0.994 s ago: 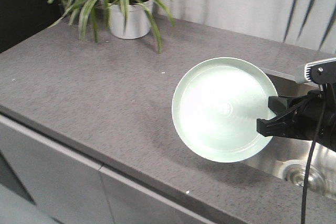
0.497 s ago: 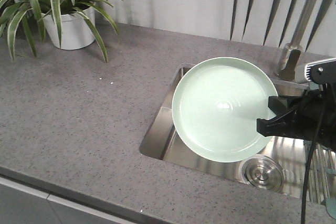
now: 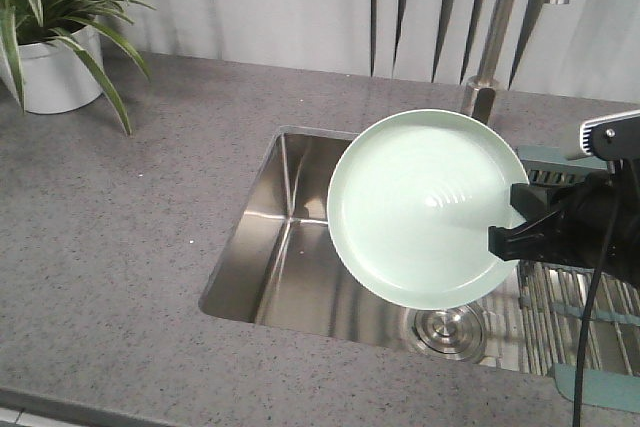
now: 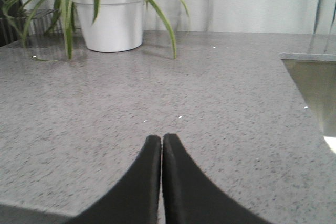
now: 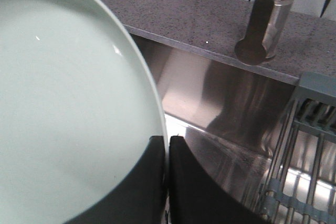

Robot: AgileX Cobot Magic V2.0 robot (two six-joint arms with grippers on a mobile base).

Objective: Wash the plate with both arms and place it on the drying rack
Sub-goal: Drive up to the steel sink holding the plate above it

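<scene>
The pale mint-green plate (image 3: 420, 207) hangs tilted over the steel sink (image 3: 285, 247), its face toward the front camera. My right gripper (image 3: 507, 230) is shut on the plate's right rim; in the right wrist view the plate (image 5: 73, 108) fills the left half and the rim sits pinched in the right gripper (image 5: 168, 142). The drying rack (image 3: 590, 297) lies over the sink's right part, below the right arm, and shows as rods (image 5: 310, 145) in the right wrist view. My left gripper (image 4: 161, 140) is shut on nothing, low over the grey counter (image 4: 157, 87), left of the sink.
A steel faucet (image 3: 495, 37) rises behind the sink, close to the plate's upper edge, with its base (image 5: 262, 30) near the rack. A round drain (image 3: 447, 332) sits in the sink floor. A potted plant (image 3: 50, 37) stands at the counter's back left.
The whole view has swung sideways: the counter and plant slid left and the sink, faucet and rack came in under the plate. The right gripper's hold on the plate looks unchanged.
</scene>
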